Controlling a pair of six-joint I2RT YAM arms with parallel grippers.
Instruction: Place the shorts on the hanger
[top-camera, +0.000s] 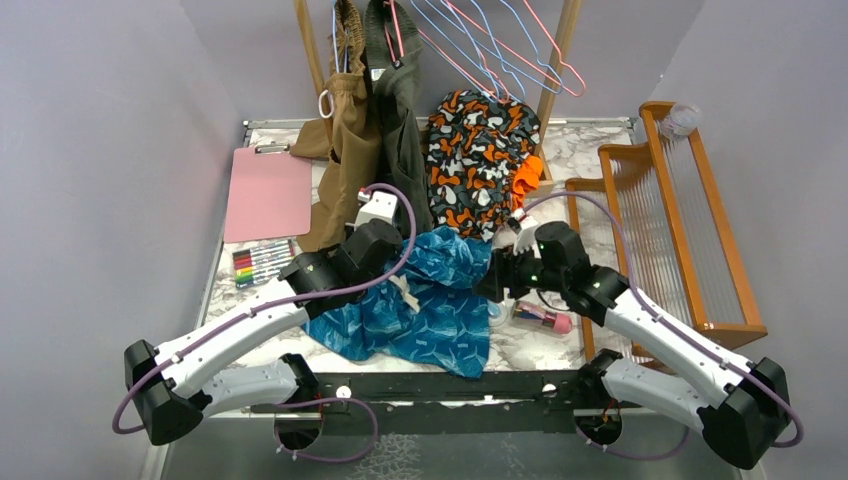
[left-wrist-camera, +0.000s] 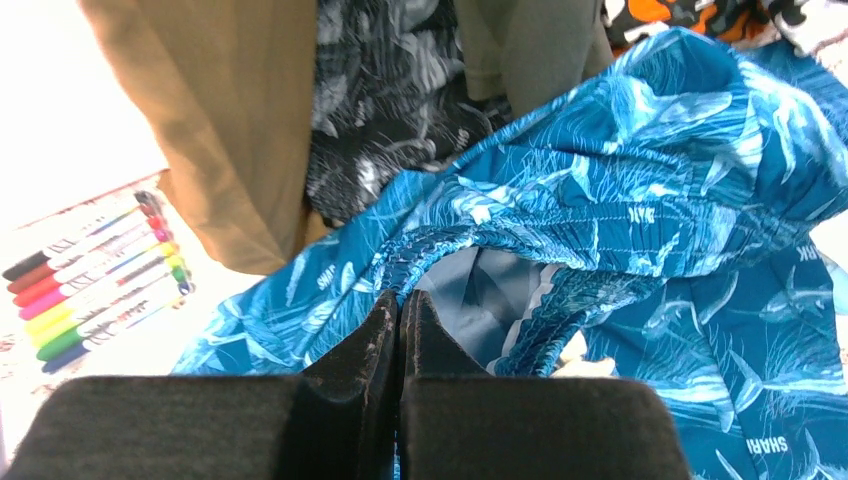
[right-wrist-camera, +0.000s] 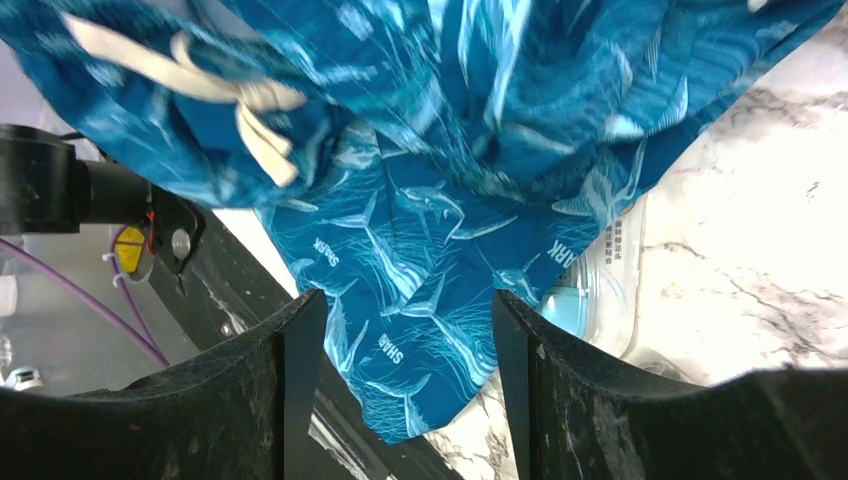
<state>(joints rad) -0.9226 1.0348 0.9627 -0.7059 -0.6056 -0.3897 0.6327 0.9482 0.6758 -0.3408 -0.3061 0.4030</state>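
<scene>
The shorts are a shiny teal-blue. They are printed all over with paler sharks and fine wavy lines, and the word SHARK is repeated in small white letters. The waistband is gathered into tight ridges. A cream drawstring is knotted at the front with its flat ends hanging loose. The lining inside the waist opening is a dull grey-blue.

The shorts hang crumpled from the left end effector over the marble desk, just in front of the orange, black and white blotchy garment. Their upper edge reaches that garment's lower hem. Their lower edge hangs over the desk's near edge.

The left end effector is front-left of the blotchy garment. Its fingers are pressed together, pinching the gathered waistband. The right end effector is directly in front of the blotchy garment. Its fingers are spread wide and hold nothing, with the shorts' cloth beyond them.

A light-blue hanger hangs among pink ones just above and behind the blotchy garment.
</scene>
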